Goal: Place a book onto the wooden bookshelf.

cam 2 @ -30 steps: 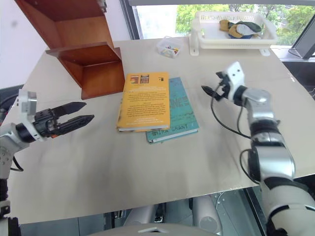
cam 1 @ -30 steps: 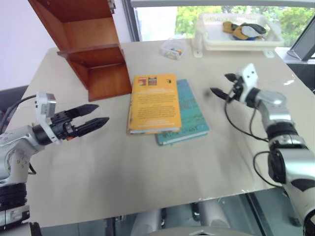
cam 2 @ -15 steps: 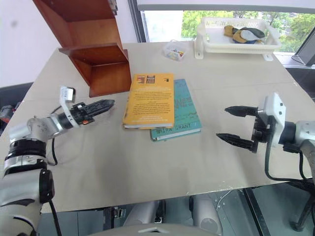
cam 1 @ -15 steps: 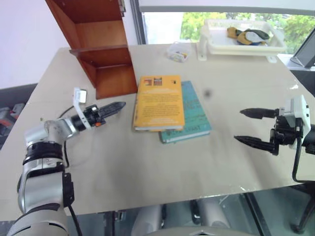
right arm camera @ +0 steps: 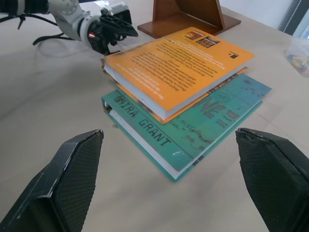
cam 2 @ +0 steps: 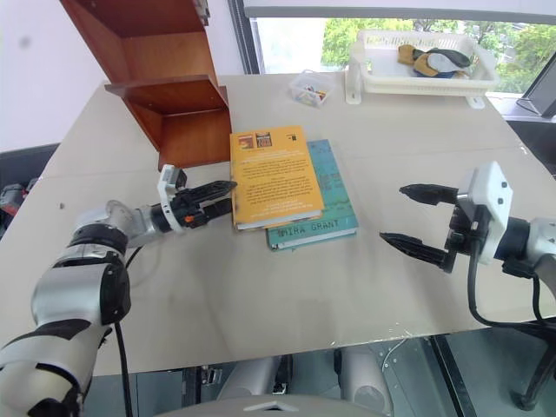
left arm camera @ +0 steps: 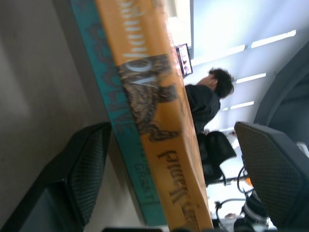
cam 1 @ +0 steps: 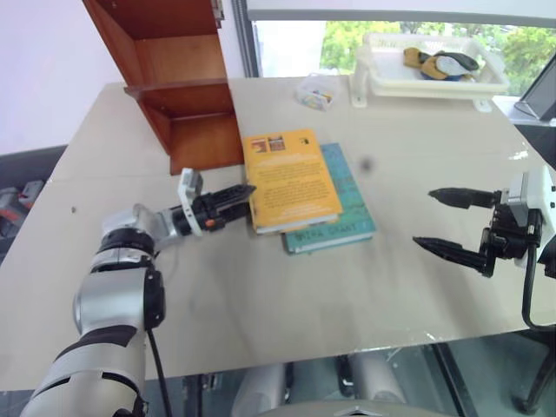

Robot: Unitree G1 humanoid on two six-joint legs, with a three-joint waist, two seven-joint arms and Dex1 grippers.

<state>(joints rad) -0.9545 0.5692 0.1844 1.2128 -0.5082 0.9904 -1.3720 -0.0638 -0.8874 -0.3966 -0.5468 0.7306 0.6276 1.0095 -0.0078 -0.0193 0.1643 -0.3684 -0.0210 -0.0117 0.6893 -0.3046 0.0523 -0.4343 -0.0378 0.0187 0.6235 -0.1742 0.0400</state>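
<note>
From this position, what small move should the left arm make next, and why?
Probably ease the left hand forward so its open fingers straddle the orange book, then close. Its tips sit at the spine edge, with the book resting on the teal book, not yet gripped.

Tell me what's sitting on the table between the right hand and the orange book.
From the head views, bare table and the exposed strip of the teal book, which lies under the orange book. The right hand is open, away from both.
</note>
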